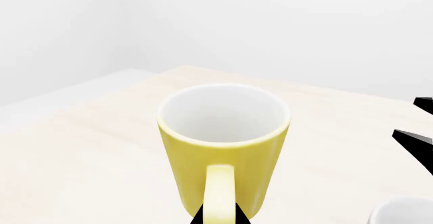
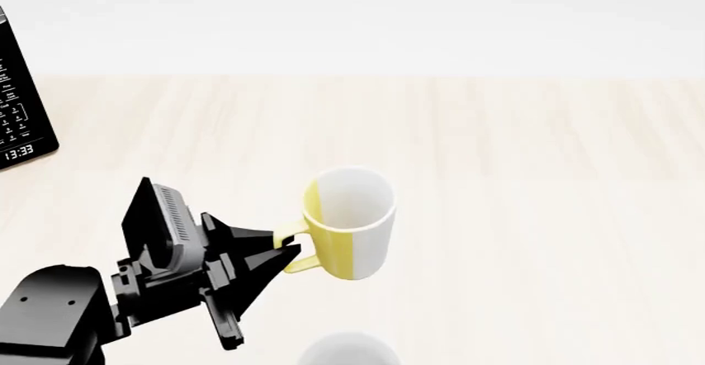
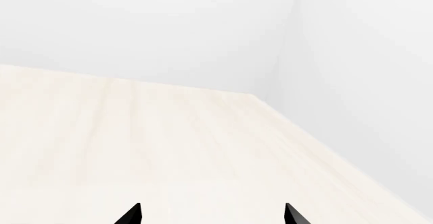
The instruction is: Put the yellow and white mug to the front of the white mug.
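The yellow and white mug (image 2: 350,220) is held up off the table, slightly tilted, its yellow handle (image 2: 293,253) pointing at my left arm. My left gripper (image 2: 286,255) is shut on that handle. In the left wrist view the mug (image 1: 223,133) fills the centre, and the two black fingertips of the gripper (image 1: 220,217) press on either side of the handle (image 1: 219,191). Only the rim of the white mug (image 2: 347,351) shows at the near edge of the head view, closer to me than the yellow mug; it also shows in the left wrist view (image 1: 404,211). My right gripper (image 3: 212,214) is open and empty over bare table.
A black object (image 2: 22,101) with a grid of small marks stands at the far left. The light wooden table (image 2: 529,175) runs back to a white wall. Black pointed shapes (image 1: 419,138) show at the edge of the left wrist view. The table's corner (image 3: 260,96) shows in the right wrist view.
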Robot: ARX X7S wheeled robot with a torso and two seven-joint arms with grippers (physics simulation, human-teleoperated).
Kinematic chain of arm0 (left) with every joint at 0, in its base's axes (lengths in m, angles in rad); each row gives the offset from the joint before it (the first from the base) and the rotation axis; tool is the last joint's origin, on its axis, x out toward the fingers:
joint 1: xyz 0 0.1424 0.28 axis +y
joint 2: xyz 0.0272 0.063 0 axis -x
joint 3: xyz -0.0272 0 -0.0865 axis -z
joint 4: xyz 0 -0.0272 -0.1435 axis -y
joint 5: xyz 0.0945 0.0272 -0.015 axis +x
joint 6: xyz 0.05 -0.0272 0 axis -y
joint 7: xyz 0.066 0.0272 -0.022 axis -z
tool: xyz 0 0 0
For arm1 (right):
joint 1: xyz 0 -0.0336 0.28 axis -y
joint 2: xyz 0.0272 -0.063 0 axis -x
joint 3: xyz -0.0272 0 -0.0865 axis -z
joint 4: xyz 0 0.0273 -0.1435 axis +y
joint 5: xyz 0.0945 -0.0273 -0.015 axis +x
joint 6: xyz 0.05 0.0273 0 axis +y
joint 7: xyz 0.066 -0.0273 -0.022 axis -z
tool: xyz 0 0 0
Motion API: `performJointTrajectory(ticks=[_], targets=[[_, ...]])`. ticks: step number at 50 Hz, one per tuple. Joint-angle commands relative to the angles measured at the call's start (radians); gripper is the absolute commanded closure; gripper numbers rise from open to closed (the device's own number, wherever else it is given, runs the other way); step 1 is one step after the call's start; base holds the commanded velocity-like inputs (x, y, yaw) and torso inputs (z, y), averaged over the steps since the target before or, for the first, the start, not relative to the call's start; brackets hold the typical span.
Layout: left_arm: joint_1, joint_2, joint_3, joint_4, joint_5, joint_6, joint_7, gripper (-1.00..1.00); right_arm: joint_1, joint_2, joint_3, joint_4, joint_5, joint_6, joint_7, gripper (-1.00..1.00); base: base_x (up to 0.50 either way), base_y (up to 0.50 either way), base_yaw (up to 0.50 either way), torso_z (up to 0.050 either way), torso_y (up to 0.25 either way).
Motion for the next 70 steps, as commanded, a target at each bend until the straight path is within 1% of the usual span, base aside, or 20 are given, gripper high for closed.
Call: performJointTrajectory(ticks=[1, 15, 28, 36, 43, 51, 70], targets=[[-0.005, 0.017, -0.02, -0.126, 0.031, 0.119, -0.015, 1.0, 0.004, 0.003, -0.009, 0.002, 0.001, 0.003, 0.003, -1.0, 0.0, 0.0, 0.0, 0.0, 0.0], [0.073, 0.016, -0.113, -0.127, 0.08, 0.135, -0.003, 1.0, 0.004, 0.008, -0.016, 0.0, -0.001, 0.007, 0.01, -1.0, 0.0, 0.0, 0.0, 0.0, 0.001], [0.11, 0.018, -0.164, -0.127, 0.14, 0.149, -0.048, 1.0, 0.004, 0.012, -0.025, -0.005, -0.004, 0.009, 0.017, -1.0, 0.0, 0.0, 0.0, 0.0, 0.0], [0.118, 0.022, -0.168, -0.127, 0.156, 0.154, -0.063, 1.0, 0.005, 0.015, -0.03, -0.004, -0.003, 0.007, 0.019, -1.0, 0.0, 0.0, 0.0, 0.0, 0.001], [0.136, 0.022, -0.152, -0.127, 0.167, 0.164, -0.104, 1.0, 0.0, 0.019, -0.032, -0.011, -0.002, 0.004, 0.021, -1.0, 0.0, 0.0, 0.0, 0.0, 0.0], [0.139, 0.021, -0.151, -0.127, 0.159, 0.157, -0.095, 1.0, 0.002, 0.02, -0.034, -0.006, 0.002, 0.001, 0.023, -1.0, 0.0, 0.0, 0.0, 0.0, 0.0], [0.149, 0.019, -0.129, -0.127, 0.164, 0.162, -0.116, 1.0, -0.003, 0.028, -0.035, -0.019, 0.009, 0.004, 0.031, -1.0, 0.0, 0.0, 0.0, 0.0, 0.0]])
